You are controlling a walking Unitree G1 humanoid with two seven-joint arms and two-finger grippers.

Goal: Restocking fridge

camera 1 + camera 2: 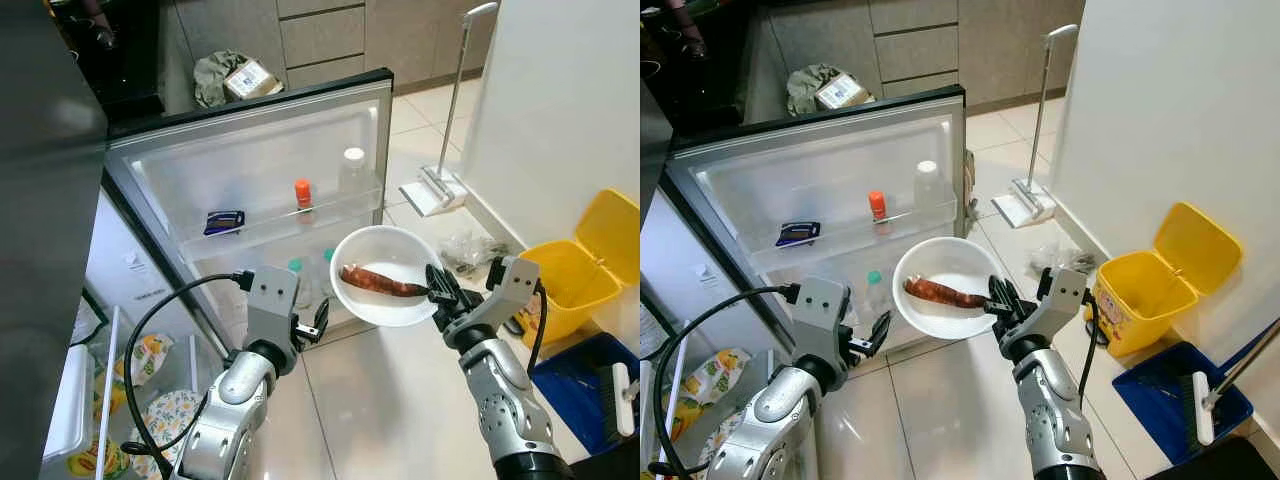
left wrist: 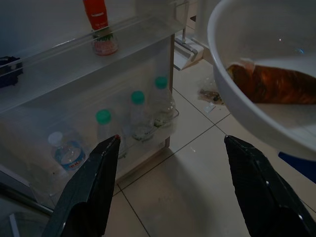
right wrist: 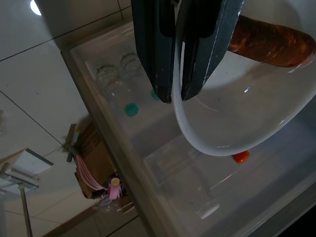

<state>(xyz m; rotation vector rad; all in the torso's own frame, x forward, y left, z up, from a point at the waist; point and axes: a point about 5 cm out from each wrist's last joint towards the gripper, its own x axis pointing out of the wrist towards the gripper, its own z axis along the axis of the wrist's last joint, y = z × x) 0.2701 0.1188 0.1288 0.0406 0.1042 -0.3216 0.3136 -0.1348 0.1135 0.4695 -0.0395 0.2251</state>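
A white bowl (image 1: 385, 275) with a reddish-brown sweet potato (image 1: 382, 283) in it hangs in front of the open fridge door (image 1: 250, 160). My right gripper (image 1: 437, 290) is shut on the bowl's rim (image 3: 178, 98), one finger on each side of it. To the left of the bowl my left gripper (image 1: 318, 326) stands open with nothing between its fingers (image 2: 94, 182). The door's upper shelf holds an orange-capped bottle (image 1: 303, 194), a clear jar (image 1: 352, 168) and a dark blue packet (image 1: 224, 221). Green-capped water bottles (image 2: 140, 116) stand in the lower door shelf.
A yellow bin (image 1: 580, 265) with its lid up and a blue dustpan (image 1: 585, 390) stand on the tiled floor at the right. A mop (image 1: 440, 180) leans by the white wall. Packets (image 1: 150, 420) lie in the fridge's lower drawers at the left.
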